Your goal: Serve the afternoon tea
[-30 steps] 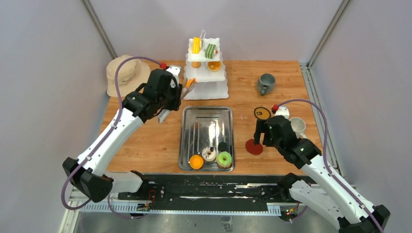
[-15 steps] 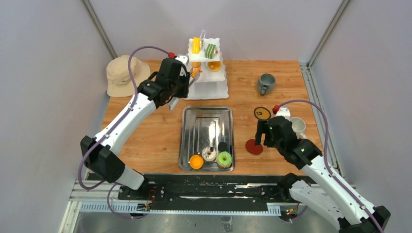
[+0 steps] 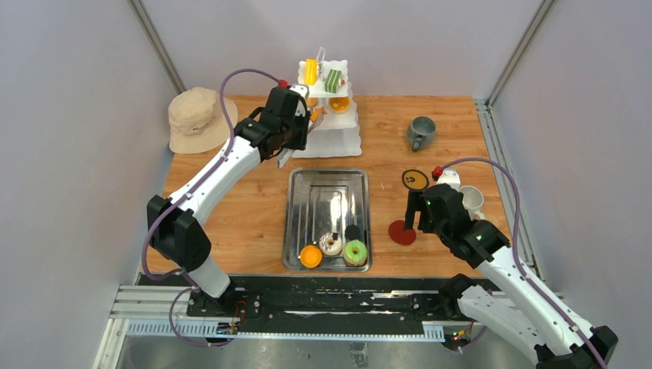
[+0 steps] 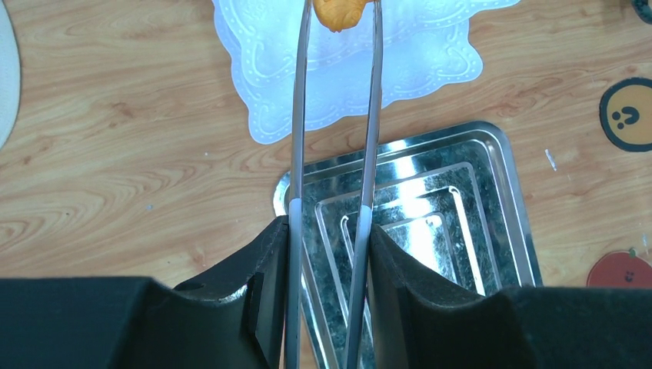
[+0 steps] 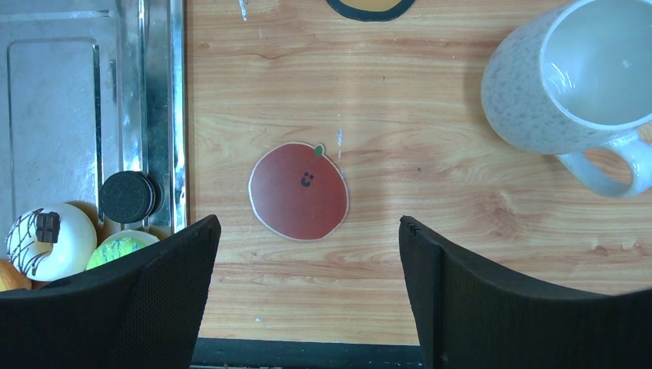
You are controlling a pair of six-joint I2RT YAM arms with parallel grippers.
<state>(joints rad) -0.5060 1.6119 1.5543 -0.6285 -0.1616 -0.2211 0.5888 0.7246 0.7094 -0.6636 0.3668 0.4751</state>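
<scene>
At the far left of the tabletop (image 3: 231,200) you will find the beige hat (image 3: 196,119). To its right, the left pincer (image 4: 329,254) is clenched on a pair of metal tongs (image 4: 300,115). The tong tips grip an orange pastry (image 4: 338,11), which sits beyond the pincer at the tong ends, against the white tiered stand (image 4: 430,69). The wrist view cuts this pastry off at its top edge, and you cannot tell which tier it is level with. On the stand, identify a yellow cake slice (image 3: 311,71), a green striped slice (image 3: 332,79) and an orange-topped tart (image 3: 339,104). The arm partly hides anything behind it. In front of the stand lies the steel tray (image 3: 327,192). Its near end holds an orange bun (image 3: 311,256), a white chocolate-drizzled pastry (image 3: 331,244), a black cookie (image 3: 353,231) and a green donut (image 3: 354,251), all well apart from the left pincer. Further right, a yellow coaster (image 3: 416,180) lies behind a red coaster (image 5: 298,191). The right pincer (image 5: 307,221) is released, jaws wide, above the red coaster and grasping nothing. One of its fingers covers part of the bun and donut in the wrist view. The white mug (image 5: 530,108) stands just right of this pincer, cropped at the frame edge. The grey mug (image 3: 420,132) stands farther back, well apart.
</scene>
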